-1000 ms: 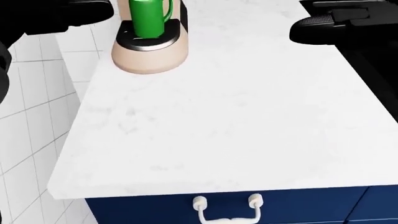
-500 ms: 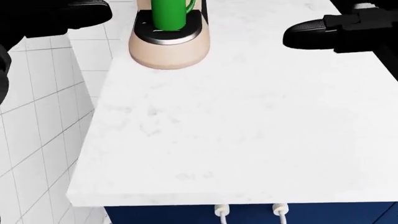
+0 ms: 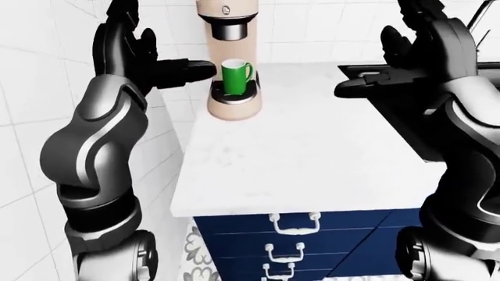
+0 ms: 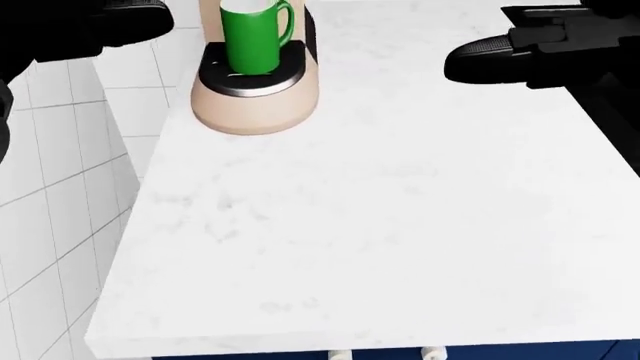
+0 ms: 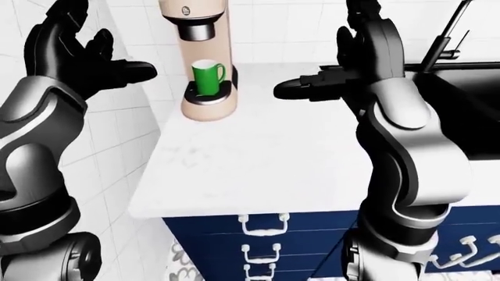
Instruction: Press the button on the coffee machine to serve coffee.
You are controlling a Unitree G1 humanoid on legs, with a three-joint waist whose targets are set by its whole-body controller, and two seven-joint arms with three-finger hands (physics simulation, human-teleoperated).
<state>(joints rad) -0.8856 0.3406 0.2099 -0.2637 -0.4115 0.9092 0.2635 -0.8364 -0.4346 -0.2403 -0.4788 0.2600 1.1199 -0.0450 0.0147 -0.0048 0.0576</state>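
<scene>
Right now both my hands are raised over the white marble desk (image 4: 380, 225), neither one touching anything. My left hand (image 5: 74, 55) is up at the left of the right-eye view, its fingers (image 5: 129, 71) spread, one of them pointing right toward the coffee machine (image 5: 199, 64) but ending short of it. My right hand (image 5: 363, 50) is held up at the other side, fingers spread too, with one finger reaching left over the desk, well apart from the machine. The beige coffee machine stands at the far left corner of the desk, just beside the white tiled wall (image 3: 31, 88). A green mug (image 4: 252, 37) sits upright on its dark round drip tray (image 4: 250, 75), under the dark spout head (image 3: 227, 29), handle turned to the right. A small round mark shows on the machine's upper face (image 5: 186, 10); I cannot tell if that is the button. Below the desk edge are navy drawers (image 5: 312, 234) with pale handles (image 5: 258, 221). To the right of the desk lies a black sink (image 5: 469, 99) with a faucet (image 5: 449, 32) above it.
</scene>
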